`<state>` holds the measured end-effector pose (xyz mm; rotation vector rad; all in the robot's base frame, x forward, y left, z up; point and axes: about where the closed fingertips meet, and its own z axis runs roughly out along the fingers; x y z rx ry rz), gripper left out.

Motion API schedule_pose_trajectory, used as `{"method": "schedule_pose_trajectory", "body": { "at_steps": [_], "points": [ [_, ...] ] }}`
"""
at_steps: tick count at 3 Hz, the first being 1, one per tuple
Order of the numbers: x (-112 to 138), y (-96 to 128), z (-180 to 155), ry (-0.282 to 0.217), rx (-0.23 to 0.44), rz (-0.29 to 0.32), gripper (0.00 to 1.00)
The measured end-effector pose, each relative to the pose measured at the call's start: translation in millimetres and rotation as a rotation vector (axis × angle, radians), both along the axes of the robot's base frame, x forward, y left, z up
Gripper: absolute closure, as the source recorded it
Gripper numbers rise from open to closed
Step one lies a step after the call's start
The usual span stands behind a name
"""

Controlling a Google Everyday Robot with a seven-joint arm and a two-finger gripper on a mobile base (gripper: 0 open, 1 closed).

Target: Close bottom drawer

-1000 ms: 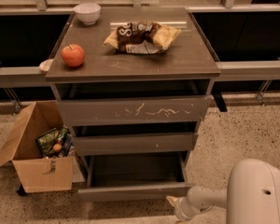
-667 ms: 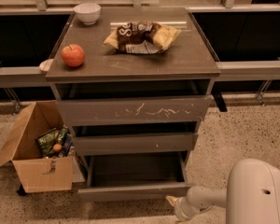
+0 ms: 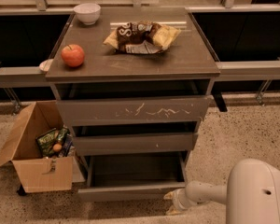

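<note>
My gripper (image 3: 174, 202), grip state I cannot tell, seems to sit at the right corner of the pulled-out bottom drawer (image 3: 130, 192); pushing off-centre there could skew and jam it

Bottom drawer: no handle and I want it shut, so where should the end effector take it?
Probably the bottom drawer by its flat front, pushed from the front: it stands pulled out, handleless. The end effector sits by its right front corner.

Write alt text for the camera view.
The bottom drawer of a three-drawer cabinet stands pulled far out, with the robot's gripper by its front right corner. An apple, bowl and snack bag sit on top.
</note>
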<state>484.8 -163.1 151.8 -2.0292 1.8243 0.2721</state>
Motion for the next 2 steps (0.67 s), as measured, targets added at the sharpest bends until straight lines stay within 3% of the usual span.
{"method": "schedule_pose_trajectory", "body": {
  "at_steps": [2],
  "points": [
    [46, 10, -8, -0.103, 0.005, -0.024, 0.96]
  ]
}}
